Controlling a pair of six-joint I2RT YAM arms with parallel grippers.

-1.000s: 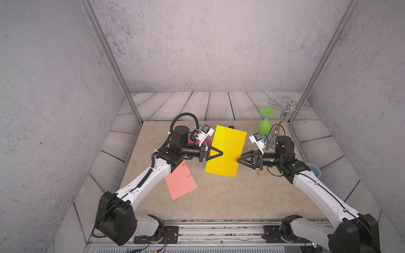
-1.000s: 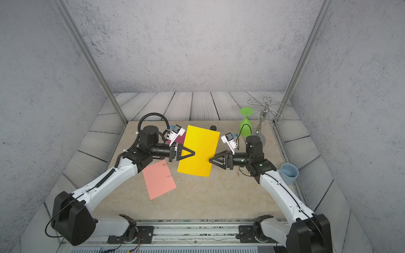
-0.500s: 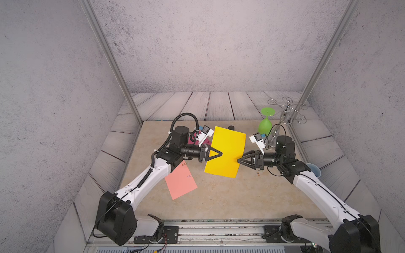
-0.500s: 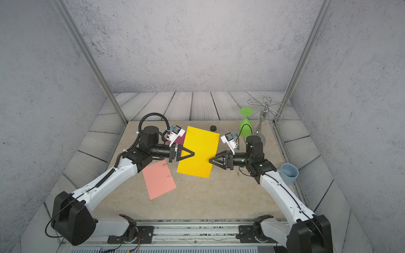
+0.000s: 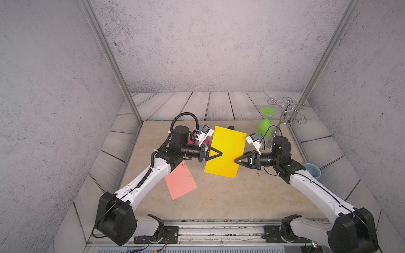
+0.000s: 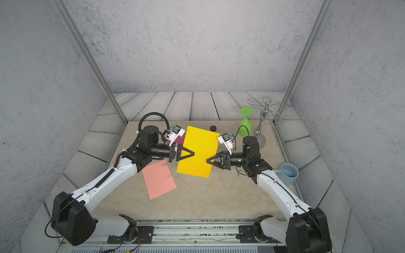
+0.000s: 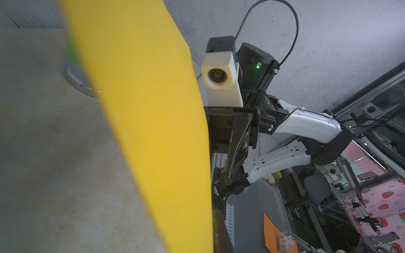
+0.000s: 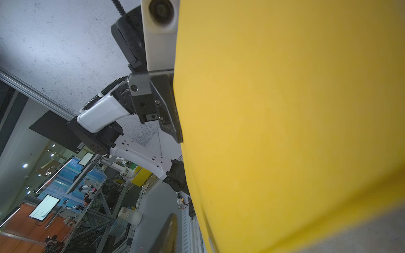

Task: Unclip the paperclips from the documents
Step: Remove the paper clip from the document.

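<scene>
The yellow sheet (image 5: pixel 225 151), held up between 2 grippers.
It is pinched at 1 edge by the closed left gripper (image 5: pixel 221 154); at the opposite edge the right gripper (image 5: pixel 235 161) is set, its jaws' state not discernible. The sheet should be kept taut and any pull made along the edge. Both forearms are levelled toward it.
</scene>
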